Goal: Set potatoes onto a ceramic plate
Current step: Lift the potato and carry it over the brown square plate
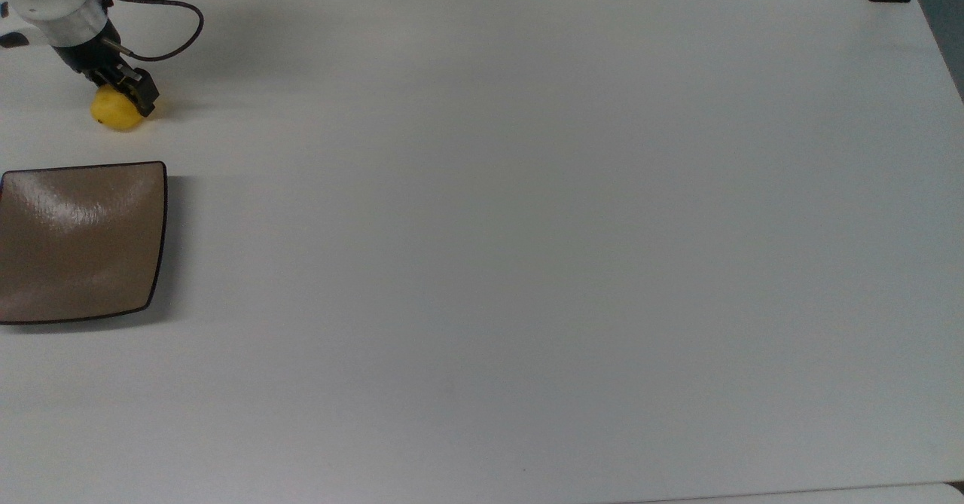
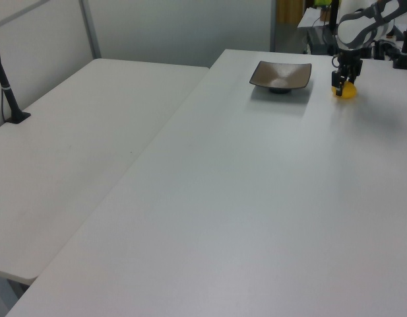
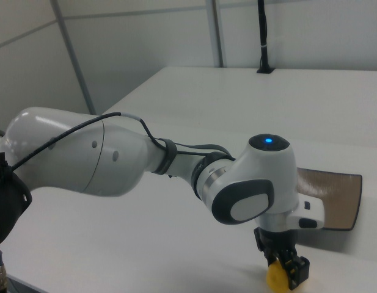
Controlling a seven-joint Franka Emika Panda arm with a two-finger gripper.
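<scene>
1. The tool (image 1: pixel 129 94) is down at the potato (image 1: pixel 114 111), its fingers straddling it; whether they have closed on it I cannot tell.
2. A good grasp, I judge, pinches the smooth oval across its middle, squarely, so it cannot squirt out.
3. The potato rests on the white surface (image 1: pixel 527 225), near the ceramic plate (image 1: pixel 75 240), not touching.
4. The room: pale wall panels, a second white table (image 2: pixel 78 152) alongside.
</scene>
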